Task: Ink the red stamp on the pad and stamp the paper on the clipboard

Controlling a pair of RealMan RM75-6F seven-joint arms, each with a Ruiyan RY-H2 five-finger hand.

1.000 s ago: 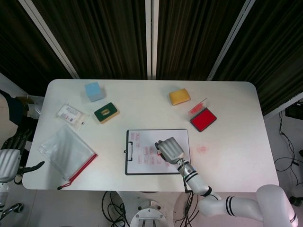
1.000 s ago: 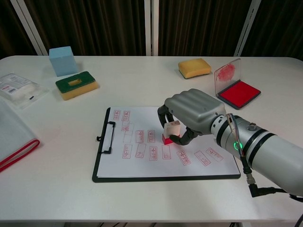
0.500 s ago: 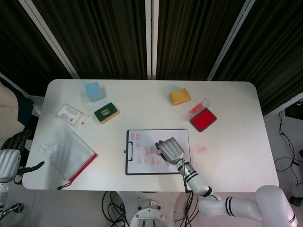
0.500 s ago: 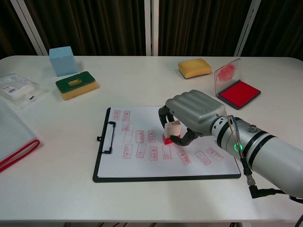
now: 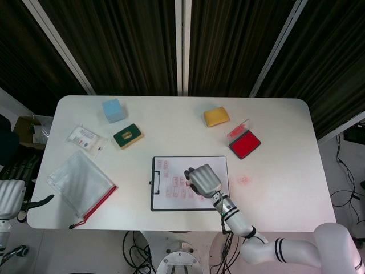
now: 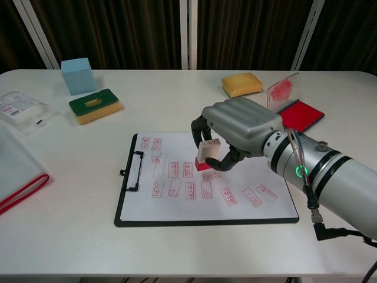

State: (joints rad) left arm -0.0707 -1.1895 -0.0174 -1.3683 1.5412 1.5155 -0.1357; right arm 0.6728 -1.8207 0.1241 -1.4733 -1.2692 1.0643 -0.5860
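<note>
My right hand (image 6: 238, 131) (image 5: 204, 180) holds the red stamp (image 6: 206, 155), a pale block with a red base, just above the paper (image 6: 177, 203) on the black clipboard (image 6: 131, 177). Several red imprints mark the sheet, one right below the stamp. The red ink pad (image 6: 301, 116) (image 5: 245, 143) lies open at the far right, its clear lid standing up. In the head view the hand hides the stamp. My left hand (image 5: 10, 194) sits beyond the table's left edge, apart from everything, and its fingers are open.
A yellow sponge (image 6: 242, 84) lies behind the clipboard, a green-topped sponge (image 6: 95, 105) and a blue block (image 6: 78, 75) at the back left. A wrapped packet (image 6: 22, 111) and a clear pouch with a red zip (image 5: 82, 185) lie on the left.
My right hand has lifted the stamp off the paper and shifted it slightly left and up. The left hand has not moved.
</note>
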